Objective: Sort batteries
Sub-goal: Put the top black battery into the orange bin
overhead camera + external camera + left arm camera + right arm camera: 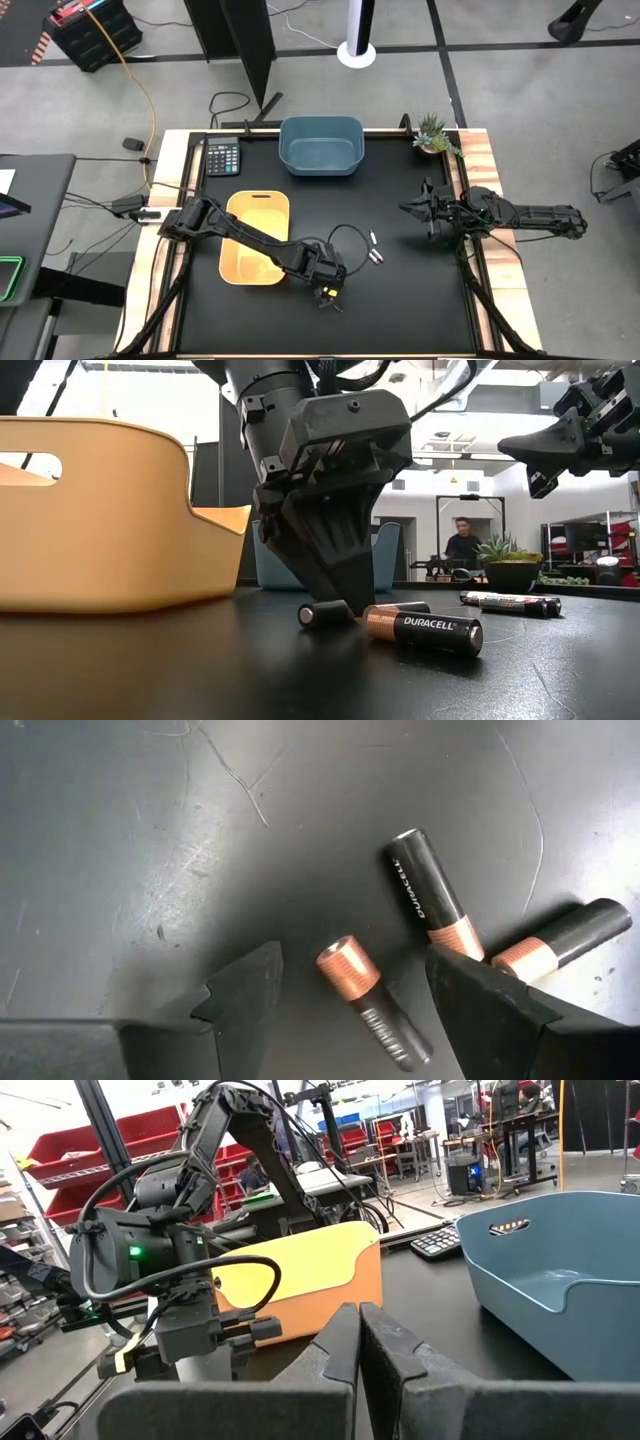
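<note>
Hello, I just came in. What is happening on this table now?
The left gripper is low over the black table, its fingers open on either side of one black-and-copper battery. Nothing is gripped yet. Two similar batteries lie close by, and a few more batteries lie further toward the right. The yellow tray and blue bin wait behind. The right gripper hovers shut at the right side.

Matte black left arm (245, 237); black cable looped near wrist; green light on housing; wedge-shaped left gripper (350, 995) fingers; right arm (530, 213) equally dark
</note>
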### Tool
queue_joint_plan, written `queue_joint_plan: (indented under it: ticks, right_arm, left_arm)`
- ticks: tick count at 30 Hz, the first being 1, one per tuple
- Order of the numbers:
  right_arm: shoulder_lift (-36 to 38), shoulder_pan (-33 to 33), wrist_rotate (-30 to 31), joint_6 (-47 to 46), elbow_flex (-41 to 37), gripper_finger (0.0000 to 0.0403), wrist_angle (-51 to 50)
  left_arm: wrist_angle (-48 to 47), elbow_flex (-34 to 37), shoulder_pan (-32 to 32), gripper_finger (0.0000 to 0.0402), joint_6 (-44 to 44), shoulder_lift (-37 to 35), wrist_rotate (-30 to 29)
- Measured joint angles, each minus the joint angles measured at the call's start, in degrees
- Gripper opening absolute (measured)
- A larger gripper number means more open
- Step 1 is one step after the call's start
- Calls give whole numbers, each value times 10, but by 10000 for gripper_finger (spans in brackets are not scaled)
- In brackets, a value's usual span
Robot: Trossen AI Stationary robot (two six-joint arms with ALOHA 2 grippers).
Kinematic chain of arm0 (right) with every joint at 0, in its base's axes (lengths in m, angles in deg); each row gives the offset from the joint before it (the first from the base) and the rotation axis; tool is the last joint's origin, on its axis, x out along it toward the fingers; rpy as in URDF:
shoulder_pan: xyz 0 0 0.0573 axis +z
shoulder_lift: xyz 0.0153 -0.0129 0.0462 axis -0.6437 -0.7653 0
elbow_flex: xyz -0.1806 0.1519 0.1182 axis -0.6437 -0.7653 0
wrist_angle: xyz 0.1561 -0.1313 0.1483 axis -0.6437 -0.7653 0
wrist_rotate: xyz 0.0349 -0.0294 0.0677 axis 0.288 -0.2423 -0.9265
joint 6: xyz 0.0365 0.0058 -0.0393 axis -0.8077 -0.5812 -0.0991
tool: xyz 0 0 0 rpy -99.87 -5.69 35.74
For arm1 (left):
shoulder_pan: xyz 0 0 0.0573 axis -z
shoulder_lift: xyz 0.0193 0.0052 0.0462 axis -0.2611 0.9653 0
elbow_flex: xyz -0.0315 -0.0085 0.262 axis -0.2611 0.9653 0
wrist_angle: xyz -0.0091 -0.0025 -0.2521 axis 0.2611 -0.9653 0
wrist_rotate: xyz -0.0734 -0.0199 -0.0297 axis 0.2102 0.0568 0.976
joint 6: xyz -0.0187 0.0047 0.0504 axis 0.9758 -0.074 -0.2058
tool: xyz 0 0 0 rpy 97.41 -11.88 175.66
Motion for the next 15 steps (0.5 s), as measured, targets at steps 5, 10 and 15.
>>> queue_joint_plan:
  ticks: [5, 10, 15]
  right_arm:
    - [0, 0, 0, 0, 0, 31, 0]
    - [0, 0, 0, 0, 0, 31, 0]
    - [0, 0, 0, 0, 0, 31, 0]
  left_arm:
    - [-10, 0, 0, 249, 0, 0, 0]
    - [-28, 0, 0, 248, 0, -1, 0]
    - [-60, -1, 0, 217, 4, -2, -2]
